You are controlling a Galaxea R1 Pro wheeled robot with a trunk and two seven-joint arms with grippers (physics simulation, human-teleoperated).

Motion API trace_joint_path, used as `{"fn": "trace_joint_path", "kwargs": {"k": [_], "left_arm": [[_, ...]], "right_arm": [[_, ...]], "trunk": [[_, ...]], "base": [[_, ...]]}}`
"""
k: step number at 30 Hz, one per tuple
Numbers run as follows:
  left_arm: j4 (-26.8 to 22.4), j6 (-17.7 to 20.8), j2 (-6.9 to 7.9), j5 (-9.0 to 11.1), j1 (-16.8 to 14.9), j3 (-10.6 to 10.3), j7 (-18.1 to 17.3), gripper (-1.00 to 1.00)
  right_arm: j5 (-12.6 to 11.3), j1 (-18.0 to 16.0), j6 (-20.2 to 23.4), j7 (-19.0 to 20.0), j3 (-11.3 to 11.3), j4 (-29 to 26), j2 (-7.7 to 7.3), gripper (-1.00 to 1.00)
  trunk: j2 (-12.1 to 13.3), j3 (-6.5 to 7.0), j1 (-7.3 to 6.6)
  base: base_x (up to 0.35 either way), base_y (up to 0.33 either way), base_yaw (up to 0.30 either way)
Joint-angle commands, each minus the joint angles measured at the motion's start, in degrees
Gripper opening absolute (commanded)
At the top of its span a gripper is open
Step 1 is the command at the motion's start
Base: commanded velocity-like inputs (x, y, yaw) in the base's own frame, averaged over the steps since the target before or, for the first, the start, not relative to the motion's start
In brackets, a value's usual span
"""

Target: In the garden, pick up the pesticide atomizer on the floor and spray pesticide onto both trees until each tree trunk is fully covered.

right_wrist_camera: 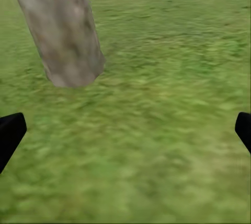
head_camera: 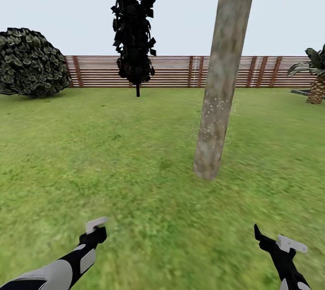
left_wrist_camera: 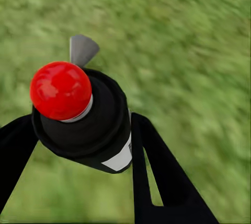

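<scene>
The pesticide atomizer [left_wrist_camera: 86, 122], a near-black bottle with a red knob, a white label and a grey trigger, sits between the fingers [left_wrist_camera: 157, 172] of my left gripper [left_wrist_camera: 78, 125], which is shut on it. In the head view the left gripper [head_camera: 95, 232] hangs low over the grass at the lower left. A thick grey-brown tree trunk [head_camera: 216, 100] stands ahead and to the right, with fine white specks on its lower part. My right gripper [head_camera: 262, 238] is open and holds nothing; in its wrist view the right gripper [right_wrist_camera: 126, 130] faces the grass short of the tree trunk [right_wrist_camera: 63, 31].
A grass lawn [head_camera: 113, 154] stretches to a brown slatted fence [head_camera: 180, 71]. A black conifer [head_camera: 133, 24] stands at the back, a round bush [head_camera: 29, 62] at the far left, and a short palm-like plant [head_camera: 316, 78] at the far right.
</scene>
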Motion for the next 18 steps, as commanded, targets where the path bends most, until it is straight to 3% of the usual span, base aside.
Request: {"fn": "trace_joint_path", "kwargs": {"k": [1,18], "left_arm": [[0.0,0.0,0.0,0.0,0.0,0.0,0.0,-1.0],[0.0,0.0,-0.04,0.0,0.0,0.0,0.0,-1.0]], "right_arm": [[0.0,0.0,0.0,0.0,0.0,0.0,0.01,1.0],[0.0,0.0,0.0,0.0,0.0,0.1,0.02,1.0]], "trunk": [[0.0,0.0,0.0],[0.0,0.0,0.0]], "base": [[0.0,0.0,0.288],[0.0,0.0,0.288]]}}
